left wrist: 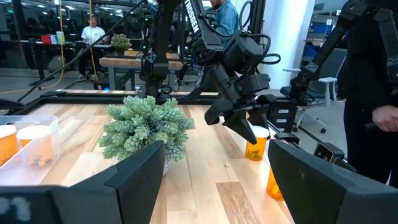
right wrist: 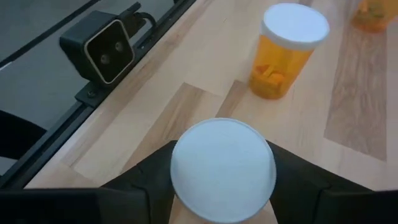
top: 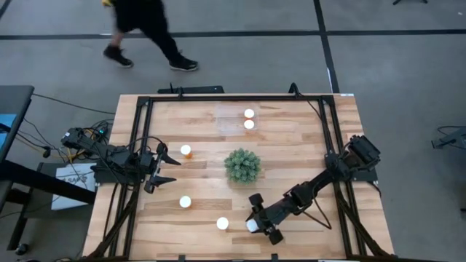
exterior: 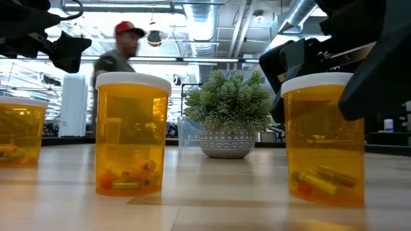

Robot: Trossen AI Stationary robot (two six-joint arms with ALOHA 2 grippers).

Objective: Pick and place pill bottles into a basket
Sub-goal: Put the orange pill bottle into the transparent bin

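Observation:
Six orange pill bottles with white caps are in view. Two (top: 249, 118) stand in the clear basket (top: 231, 122) at the table's far side. One (top: 186, 150) stands close to my open, empty left gripper (top: 169, 166) on the left. Two more (top: 185, 201) (top: 222, 223) stand toward the near edge. My right gripper (top: 256, 221) is shut on the sixth bottle (top: 252, 225) near the near edge; it also shows in the right wrist view (right wrist: 222, 168) and in the low view (exterior: 324, 138). My right gripper pinches the bottle between its two fingers (right wrist: 298, 180), on its sides just below the white cap (right wrist: 222, 168). The fingers slant down from the table's right side. The bottle is upright (exterior: 324, 147); whether its base is off the table I cannot tell.
A green plant in a pot (top: 242, 165) stands mid-table between the near bottles and the basket. A black metal frame (top: 233, 98) runs around the tabletop, with a small camera (right wrist: 102, 46) on it at the near edge. A person (top: 145, 29) walks beyond the far edge.

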